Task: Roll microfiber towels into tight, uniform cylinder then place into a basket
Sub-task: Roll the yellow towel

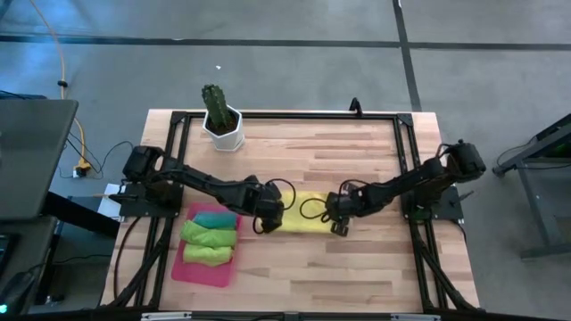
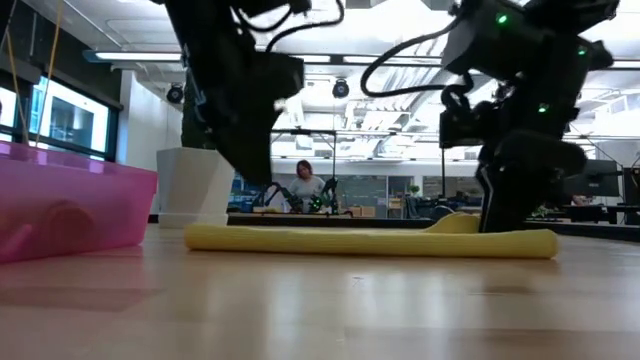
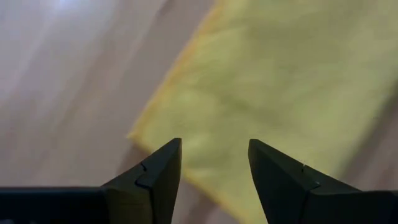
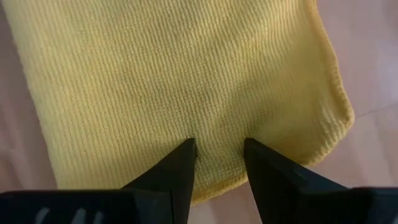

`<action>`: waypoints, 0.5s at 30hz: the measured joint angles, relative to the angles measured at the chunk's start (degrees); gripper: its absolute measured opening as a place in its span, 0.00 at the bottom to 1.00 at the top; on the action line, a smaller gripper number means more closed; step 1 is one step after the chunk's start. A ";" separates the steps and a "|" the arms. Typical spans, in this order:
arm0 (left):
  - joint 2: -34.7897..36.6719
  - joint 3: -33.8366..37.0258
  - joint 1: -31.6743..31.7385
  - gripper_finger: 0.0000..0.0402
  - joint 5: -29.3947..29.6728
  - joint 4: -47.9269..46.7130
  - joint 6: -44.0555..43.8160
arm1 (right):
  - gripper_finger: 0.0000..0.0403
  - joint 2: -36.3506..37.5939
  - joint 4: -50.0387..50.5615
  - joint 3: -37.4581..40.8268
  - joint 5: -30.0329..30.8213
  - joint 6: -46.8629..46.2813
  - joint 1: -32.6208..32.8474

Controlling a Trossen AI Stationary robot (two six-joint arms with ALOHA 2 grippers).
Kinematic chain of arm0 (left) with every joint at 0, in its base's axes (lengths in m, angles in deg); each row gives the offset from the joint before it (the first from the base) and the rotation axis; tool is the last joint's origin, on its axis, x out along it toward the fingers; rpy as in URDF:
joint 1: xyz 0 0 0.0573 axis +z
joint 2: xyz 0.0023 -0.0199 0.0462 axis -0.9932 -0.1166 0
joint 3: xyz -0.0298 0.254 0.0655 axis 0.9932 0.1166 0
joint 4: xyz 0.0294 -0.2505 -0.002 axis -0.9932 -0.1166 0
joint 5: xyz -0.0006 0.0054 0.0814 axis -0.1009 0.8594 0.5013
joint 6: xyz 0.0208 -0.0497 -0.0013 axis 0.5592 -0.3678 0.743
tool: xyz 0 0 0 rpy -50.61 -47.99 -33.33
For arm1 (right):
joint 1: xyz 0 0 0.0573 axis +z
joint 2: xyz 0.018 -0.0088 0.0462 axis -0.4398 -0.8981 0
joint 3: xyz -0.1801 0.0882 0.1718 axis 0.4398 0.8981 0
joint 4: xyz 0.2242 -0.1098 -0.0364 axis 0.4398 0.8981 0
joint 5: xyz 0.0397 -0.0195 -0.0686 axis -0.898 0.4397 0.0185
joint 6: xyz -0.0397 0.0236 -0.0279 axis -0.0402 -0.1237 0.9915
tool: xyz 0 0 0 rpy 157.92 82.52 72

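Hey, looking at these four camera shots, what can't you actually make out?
- Yellow towel: ends hidden under the left gripper and right gripper in the high view.
- Basket: cut off by the low view's edge, contents only dim shapes through its wall.
- Left wrist view: blurred.
- Person: too small.

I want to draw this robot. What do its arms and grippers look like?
Two thin black jointed arms with looping black cables and small green lights. The left gripper and right gripper each end in two dark, pointed, wedge-shaped fingers.
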 joint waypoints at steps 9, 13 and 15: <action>0.00 0.00 -3.38 0.43 -2.24 14.25 2.48 | 0.33 -0.13 -8.07 0.13 0.15 -10.27 7.54; 0.00 0.00 -4.74 0.43 -3.30 18.26 2.36 | 0.33 -0.13 -12.09 0.09 0.25 -10.20 10.35; 0.00 0.00 -5.46 0.43 -4.84 19.42 2.36 | 0.33 -0.13 -11.68 -0.30 0.38 -7.97 11.30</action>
